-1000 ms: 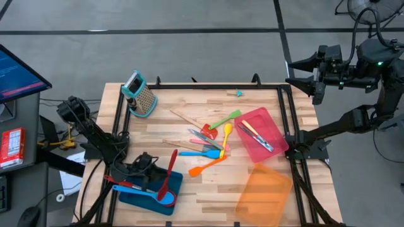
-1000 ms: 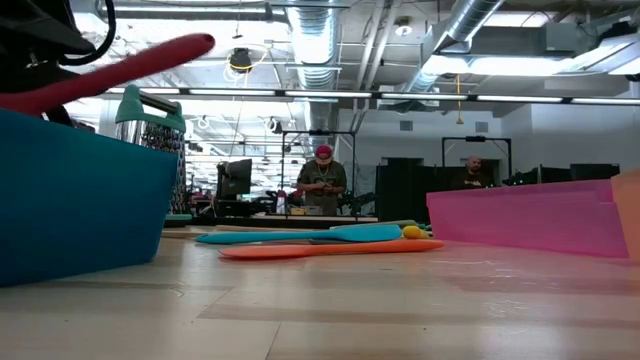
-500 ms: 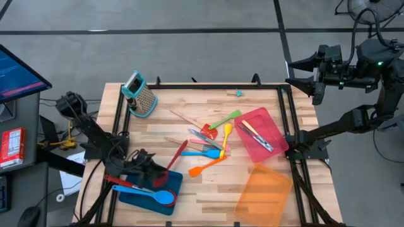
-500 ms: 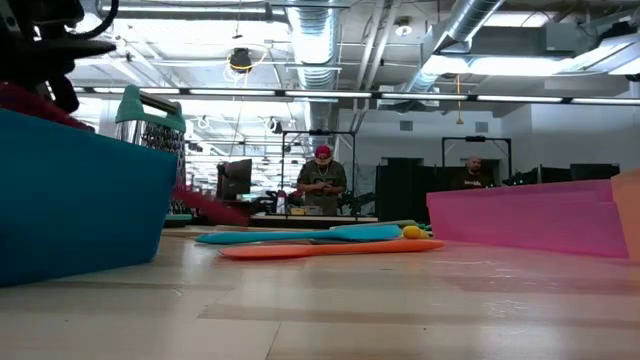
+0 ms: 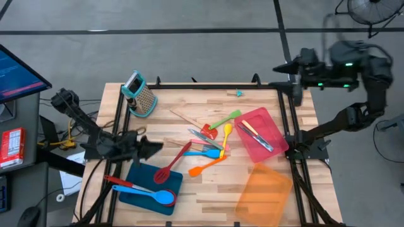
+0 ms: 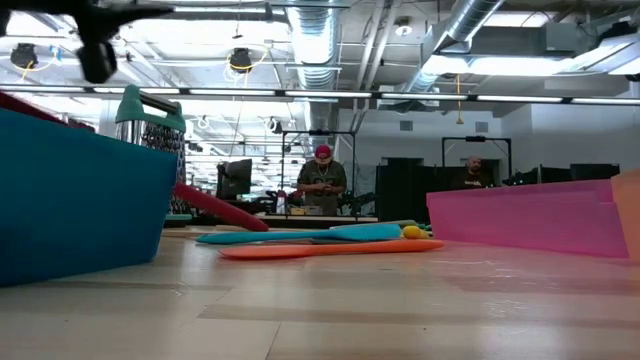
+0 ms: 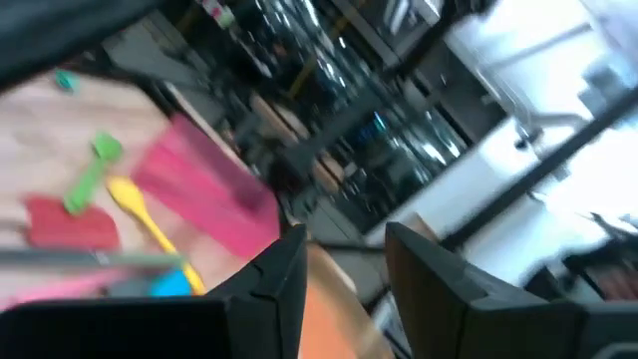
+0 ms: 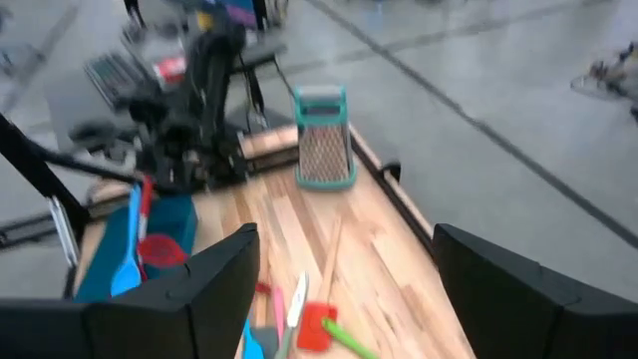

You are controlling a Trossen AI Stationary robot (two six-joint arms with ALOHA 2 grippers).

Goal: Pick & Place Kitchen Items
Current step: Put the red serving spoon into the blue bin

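1. 2 grippers are apart from the pile: your left gripper [image 5: 151, 147] rises high beyond the blue tray's [image 5: 136, 193] 12 o'clock edge with its fingers [image 7: 431, 274] parted and nothing between them; your right gripper [image 5: 283, 68] moves off the table's 1 o'clock corner, spread wide and empty.
2. Nothing stands between the left gripper and the red spatula [image 5: 172, 163]; the box grater [image 5: 140, 93] stands well clear at 11 o'clock.
3. Your red spatula lies half over the blue tray's rim, slotted head inside, handle running toward 1 o'clock onto the wood.
4. 2 more utensils lie in that tray: a blue spoon [image 5: 151, 193] and a red-handled tool [image 5: 120, 182], both running roughly 9 to 3 o'clock.
5. At table centre lies the loose pile: green turner [image 5: 226, 118], yellow spoon [image 5: 225, 138], orange spatula [image 5: 207, 165], others crossed beneath.
6. At 3 o'clock, the pink tray [image 5: 271, 127] holds slim utensils; the orange tray [image 5: 264, 195] sits at 5 o'clock.
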